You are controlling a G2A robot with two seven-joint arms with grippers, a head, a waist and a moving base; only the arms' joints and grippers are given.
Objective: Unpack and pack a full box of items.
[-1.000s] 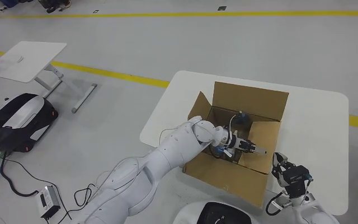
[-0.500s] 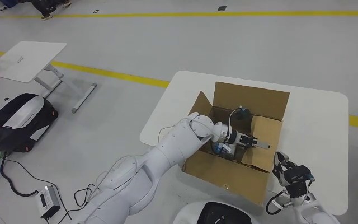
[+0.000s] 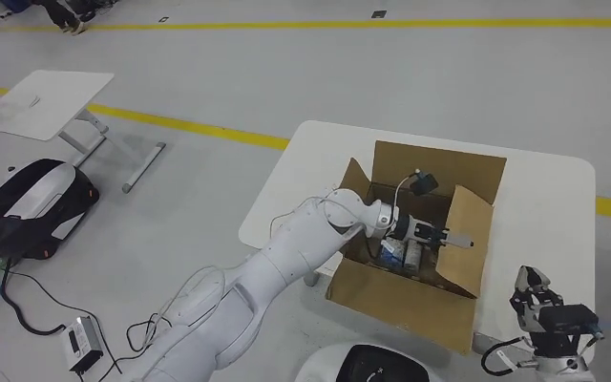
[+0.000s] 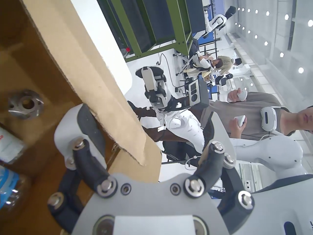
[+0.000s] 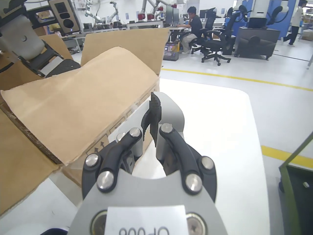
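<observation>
While the left gripper (image 4: pixel 149 125) sat at the side of the open cardboard box (image 3: pixel 401 291) nearest the right arm, its fingers (image 4: pixel 83 123) stood wide apart. The raised side flap (image 4: pixel 80 57) passed between them, with one finger inside the box and the other outside. The flap's torn edge lay against the inner finger, and nothing was clamped. The box stood on the white table (image 3: pixel 544 210) with its near flap folded outward. Inside it, just past the left gripper, lay a round metal part (image 4: pixel 25 102) with a centre hole. Beside that part were a white-labelled bottle (image 4: pixel 8 145) and a clear bottle with blue on it (image 4: pixel 9 187). The right gripper (image 5: pixel 152 113) was over the table's near edge, off the box's near corner and apart from it. Its fingers were pressed together and held nothing.
</observation>
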